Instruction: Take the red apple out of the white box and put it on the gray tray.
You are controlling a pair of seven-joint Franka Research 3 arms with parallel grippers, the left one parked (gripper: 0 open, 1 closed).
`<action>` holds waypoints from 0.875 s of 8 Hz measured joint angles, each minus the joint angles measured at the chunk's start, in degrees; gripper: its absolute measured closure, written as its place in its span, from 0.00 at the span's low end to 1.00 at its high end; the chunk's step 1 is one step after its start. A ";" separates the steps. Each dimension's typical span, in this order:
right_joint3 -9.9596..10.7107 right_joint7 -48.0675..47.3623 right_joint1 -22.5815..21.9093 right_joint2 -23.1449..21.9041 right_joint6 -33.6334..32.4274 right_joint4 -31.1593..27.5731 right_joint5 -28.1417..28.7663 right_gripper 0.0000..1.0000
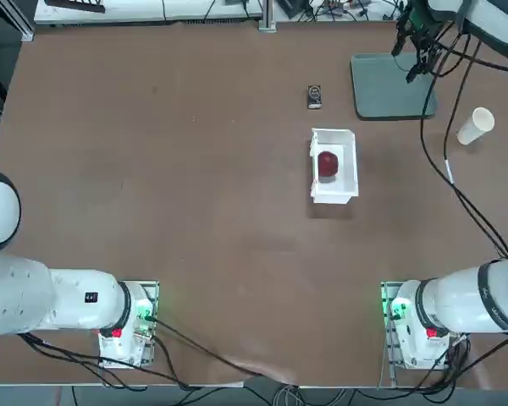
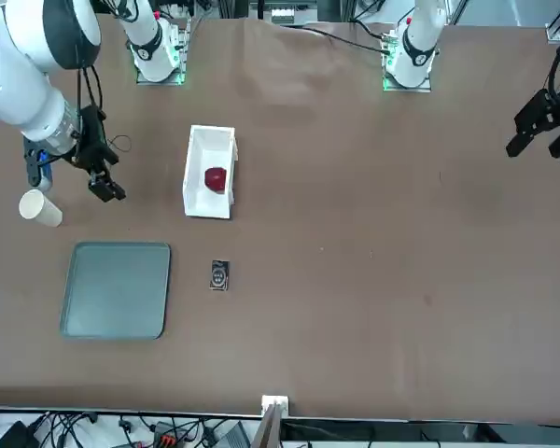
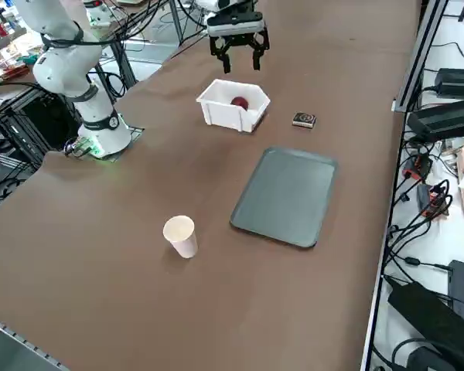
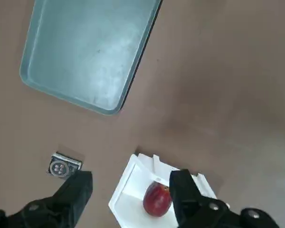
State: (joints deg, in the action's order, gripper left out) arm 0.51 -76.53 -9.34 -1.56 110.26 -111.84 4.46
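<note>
Apple (image 4: 157,199) sits inside white box (image 4: 128,202), below the right gripper (image 4: 130,183), its fingers spread. Appearance: roundish, dark red.

Red apple (image 3: 240,102) in white box (image 3: 220,115) — gray tray (image 3: 284,197) near.

Brown table (image 1: 212,254) bearing tray (image 1: 379,97), box (image 1: 347,161), cup (image 1: 476,126), small printed box

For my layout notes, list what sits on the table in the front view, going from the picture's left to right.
White paper cup, gray tray, white box with the red apple in it.
</note>
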 joint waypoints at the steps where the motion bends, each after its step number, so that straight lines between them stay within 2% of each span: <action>1: 0.00 -1.32 -0.43 -0.01 1.12 -0.75 0.03 0.01; 7: -0.04 -8.60 -4.30 0.05 8.69 -6.52 0.12 0.01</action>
State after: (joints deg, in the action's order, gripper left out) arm 0.47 -85.14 -13.64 -1.51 118.95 -118.35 4.58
